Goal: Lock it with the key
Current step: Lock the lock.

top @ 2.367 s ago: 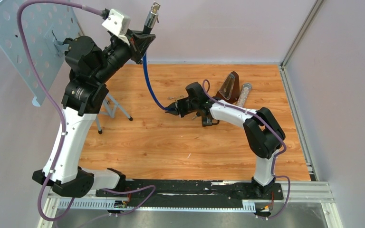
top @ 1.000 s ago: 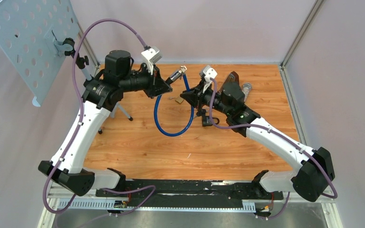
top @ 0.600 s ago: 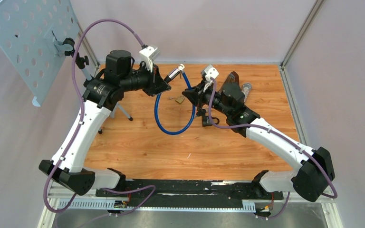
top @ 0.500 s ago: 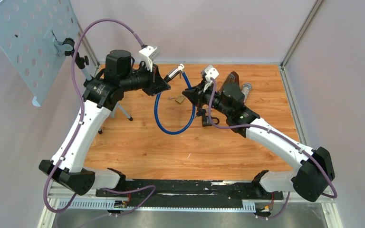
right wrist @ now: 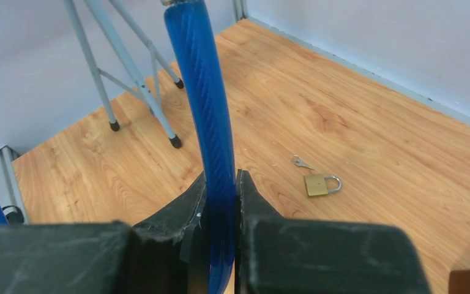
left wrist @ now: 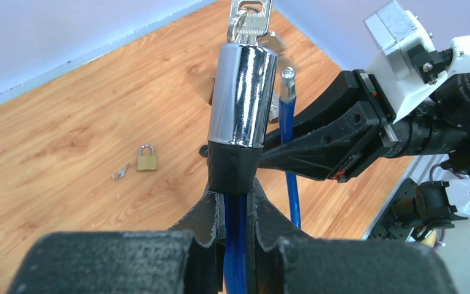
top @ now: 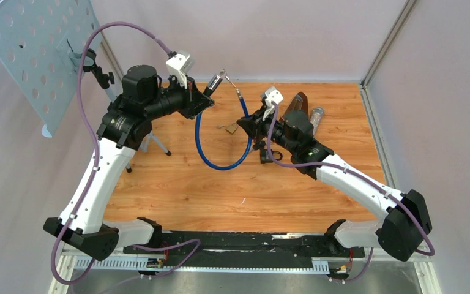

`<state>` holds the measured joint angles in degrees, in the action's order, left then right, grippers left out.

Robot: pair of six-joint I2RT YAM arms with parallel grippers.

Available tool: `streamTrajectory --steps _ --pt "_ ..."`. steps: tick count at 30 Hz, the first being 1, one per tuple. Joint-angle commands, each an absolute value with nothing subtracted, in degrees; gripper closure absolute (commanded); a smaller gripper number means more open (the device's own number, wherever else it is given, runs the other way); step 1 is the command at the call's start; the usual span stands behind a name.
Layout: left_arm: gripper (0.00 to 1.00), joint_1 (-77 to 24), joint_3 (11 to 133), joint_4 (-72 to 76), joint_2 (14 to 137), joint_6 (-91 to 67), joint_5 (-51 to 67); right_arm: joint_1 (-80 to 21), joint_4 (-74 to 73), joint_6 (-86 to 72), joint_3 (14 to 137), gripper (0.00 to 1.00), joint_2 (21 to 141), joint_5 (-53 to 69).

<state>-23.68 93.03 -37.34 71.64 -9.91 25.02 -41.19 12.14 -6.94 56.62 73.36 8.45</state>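
Left claw (left wrist: 235,199) has lowered the cable lock (left wrist: 243,92).

The left arm (top: 92,184) and right arm (top: 358,187) have white links, black joints and a purple cable (top: 83,61) each. The left gripper (left wrist: 235,199) and right gripper (right wrist: 220,196) are black.

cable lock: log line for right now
left hand: shut on cable lock | right hand: shut on cable lock | keys: in cylinder | tip: unplugged

Perforated stand (top: 30,55) far left; brown metronome (top: 298,99), glass tube (top: 316,114) far right.
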Motion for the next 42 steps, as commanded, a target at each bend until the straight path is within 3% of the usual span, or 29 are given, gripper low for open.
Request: streamTrajectory --steps 1,18,32,42 --pt "1.0 -23.6 94.5 -32.5 71.4 -9.8 26.1 -41.9 15.6 -4.0 58.1 1.0 72.0 17.8" --pt "1.0 -23.6 94.3 -35.9 72.2 -3.1 37.8 -44.3 12.2 -0.3 64.2 1.0 75.9 17.3" --pt "1.0 -23.6 94.2 -37.1 72.2 -1.8 29.4 -44.3 15.0 -0.3 62.3 1.0 74.9 17.4" --pt "1.0 -23.6 94.1 -37.1 72.5 -2.3 32.4 -44.5 14.5 -0.3 62.9 1.0 76.1 18.0"
